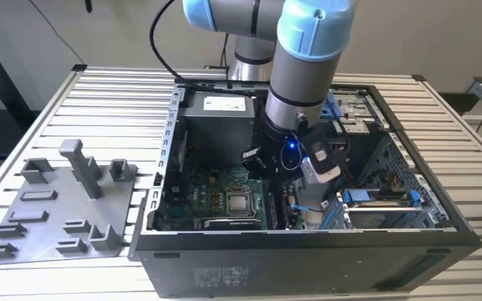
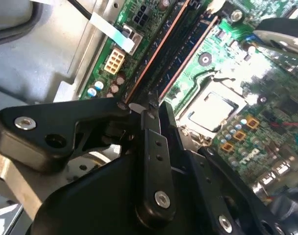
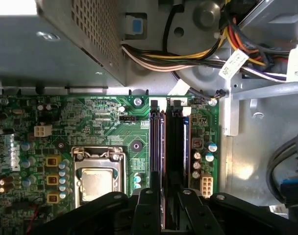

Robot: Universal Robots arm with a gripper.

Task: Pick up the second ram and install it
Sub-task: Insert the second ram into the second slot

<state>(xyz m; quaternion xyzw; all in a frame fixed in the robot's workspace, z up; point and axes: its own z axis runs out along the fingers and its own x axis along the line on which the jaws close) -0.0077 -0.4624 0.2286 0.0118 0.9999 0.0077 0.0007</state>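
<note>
My gripper (image 1: pixel 295 188) reaches down into the open computer case (image 1: pixel 166 157), over the memory slots beside the processor. Two long dark sticks with copper-coloured edges stand side by side in the slots. The second ram (image 2: pixel 188 54) (image 3: pixel 157 147) is the one nearer the processor. It runs straight into the thin gap between my black fingers (image 2: pixel 150 122). In both wrist views the gripper (image 2: pixel 158 110) (image 3: pixel 166 196) is partly open around the near end of this stick. The other stick (image 2: pixel 159 44) (image 3: pixel 176 147) sits just beside it.
The processor socket (image 3: pixel 96 181) (image 1: pixel 239 202) lies close to the slots. A power supply box (image 1: pixel 220 113) and a cable bundle (image 3: pixel 198 54) sit at the case's far end. Blue drive clips (image 1: pixel 375 195) are at the exterior view's right, a grey fixture plate (image 1: pixel 57 207) at its left.
</note>
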